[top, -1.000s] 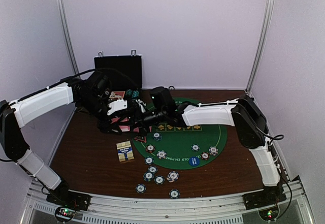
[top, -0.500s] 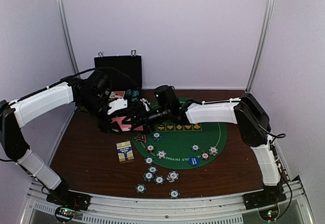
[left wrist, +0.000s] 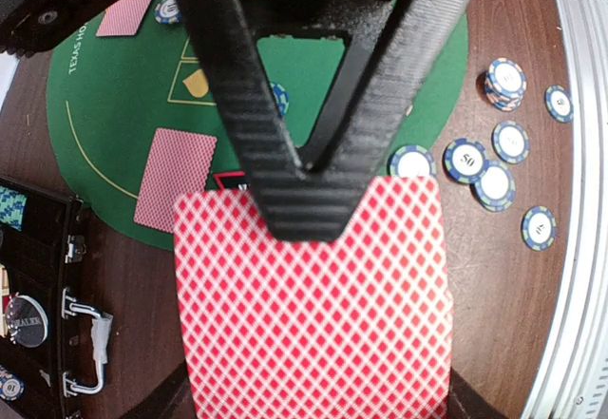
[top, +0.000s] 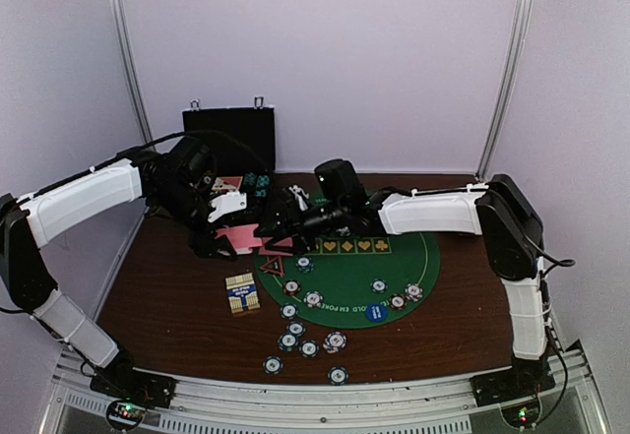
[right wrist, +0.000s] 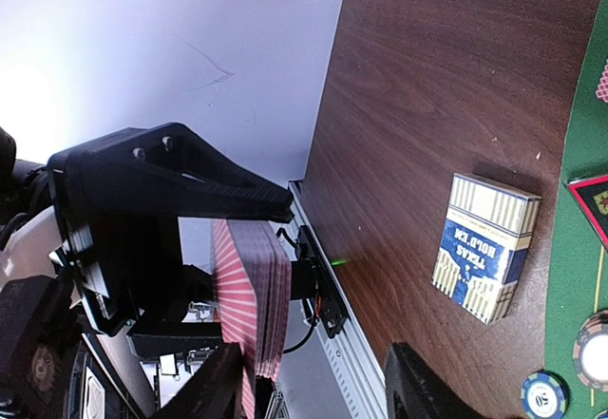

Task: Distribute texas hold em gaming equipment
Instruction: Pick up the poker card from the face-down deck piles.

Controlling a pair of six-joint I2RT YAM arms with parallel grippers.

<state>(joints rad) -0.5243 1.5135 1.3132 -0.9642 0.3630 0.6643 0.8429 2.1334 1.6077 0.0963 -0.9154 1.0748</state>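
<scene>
few teal chips (top: 258, 180) in blk case (top: 228, 131)

L gripper (left wrist: 304, 191) clamped; R gripper (right wrist: 313, 386) fingers apart; both arms extended inward.

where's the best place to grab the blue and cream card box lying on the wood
Probably from straight above, jaws closing across the two long sides of the card box. It lies flat on the table, so only its edges offer purchase, and bare wood flanks both.
</scene>
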